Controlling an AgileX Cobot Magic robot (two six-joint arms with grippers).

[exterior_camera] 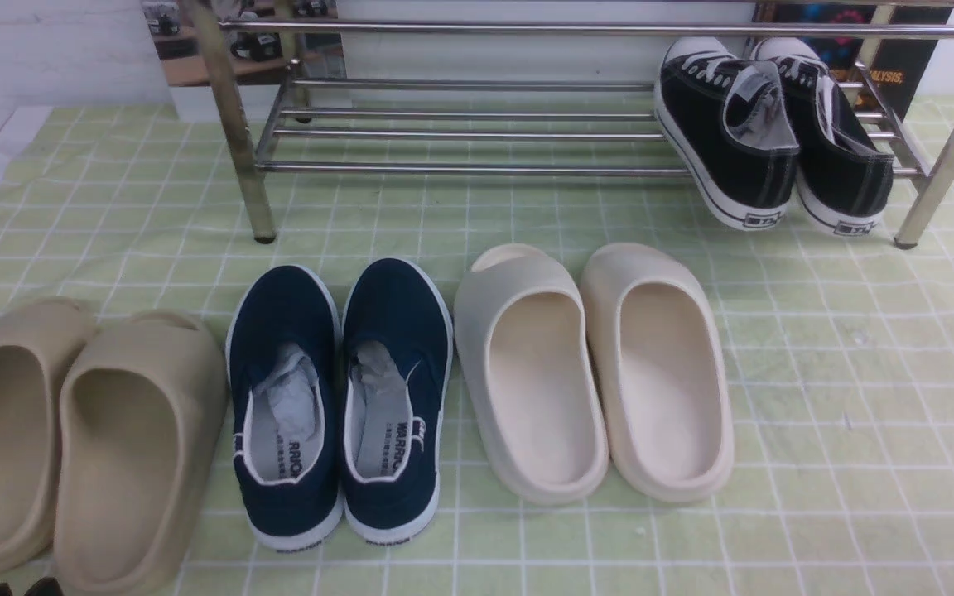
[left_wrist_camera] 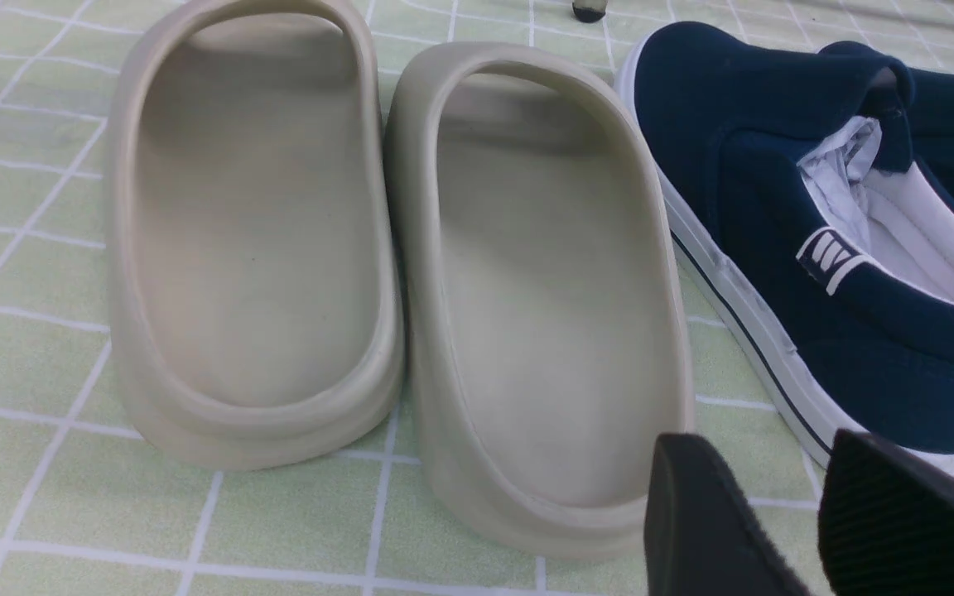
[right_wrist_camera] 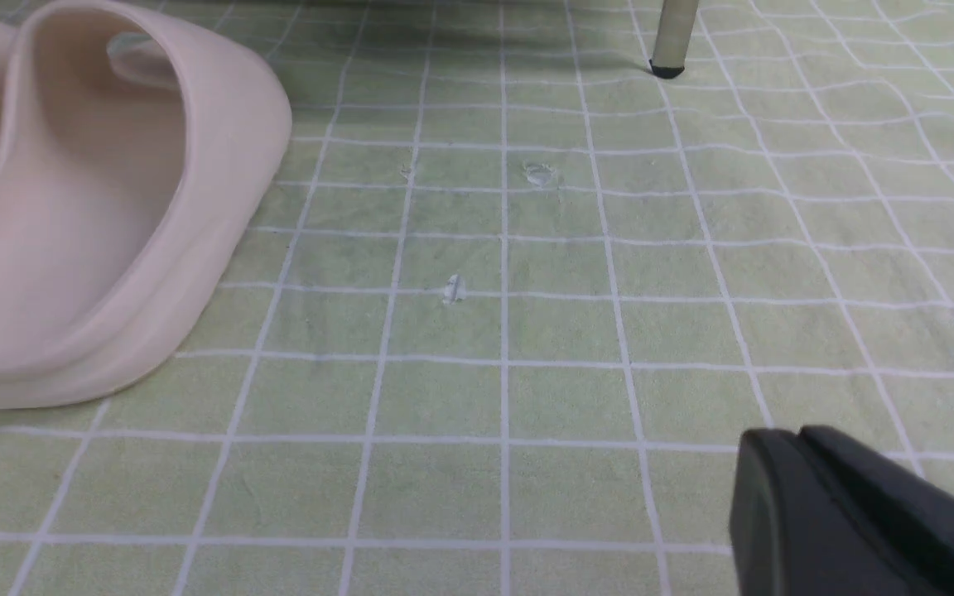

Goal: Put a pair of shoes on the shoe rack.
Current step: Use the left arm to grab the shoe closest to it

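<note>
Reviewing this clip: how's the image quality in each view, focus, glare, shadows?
Front view: soft, slightly hazy, lettering legible on the navy slip-ons, bright highlights along the chrome rack. Left wrist view: beige slides fairly crisp, fingers dark. Right wrist view: fingers dark and blurred, shadow on the tablecloth near the top edge.

Even light, faint soft shadows.

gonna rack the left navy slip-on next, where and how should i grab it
Probably best from above at the heel of the left navy slip-on, one finger inside the open collar, one outside behind it: the opening faces up and the back wall stands upright, while the neighbouring slip-on crowds its right side.
</note>
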